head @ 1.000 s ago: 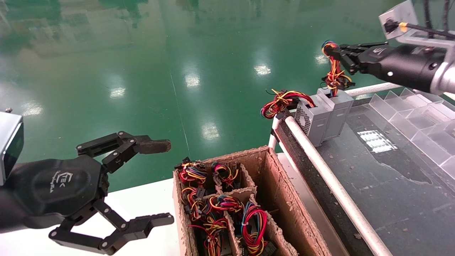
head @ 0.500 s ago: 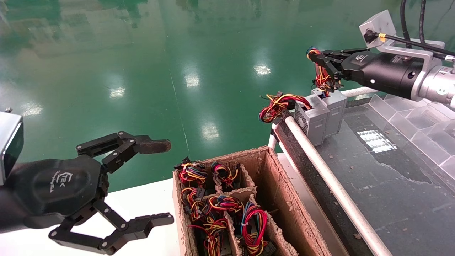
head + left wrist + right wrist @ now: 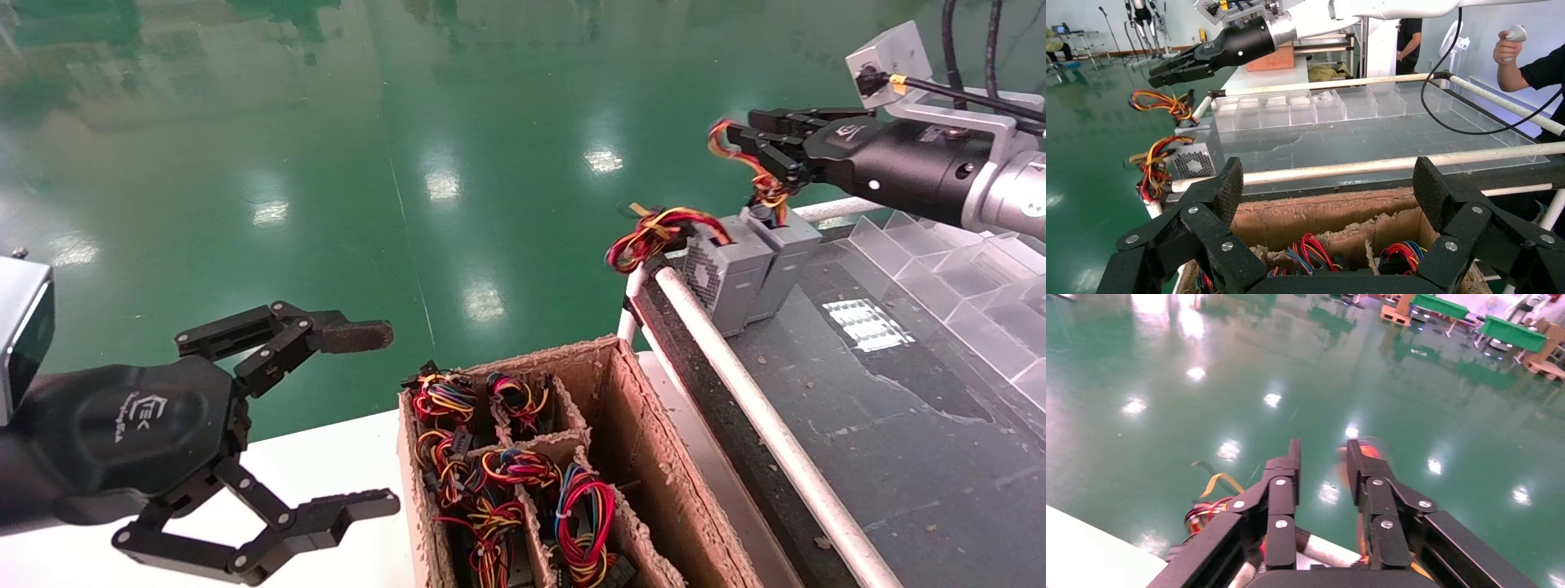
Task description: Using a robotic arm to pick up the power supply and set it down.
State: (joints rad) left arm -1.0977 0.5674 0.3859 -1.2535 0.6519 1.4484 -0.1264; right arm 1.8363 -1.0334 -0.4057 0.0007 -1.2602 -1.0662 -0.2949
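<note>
Overhead, right end effector [image 3: 739,139] — parted — above the power supply [image 3: 786,257].

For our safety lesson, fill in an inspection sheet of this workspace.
Surface: dark tabletop with white rails and scattered specks.
Job's things: power supply upright at the far corner, wires looped upward.
Clutter: vented grey box beside it; cardboard box of wire bundles; clear dividers.
Grippers: right gripper open above the wires, holding nothing; left gripper open, parked.
Cables: black cables behind the right wrist.
Surroundings: green floor; person nearby.
</note>
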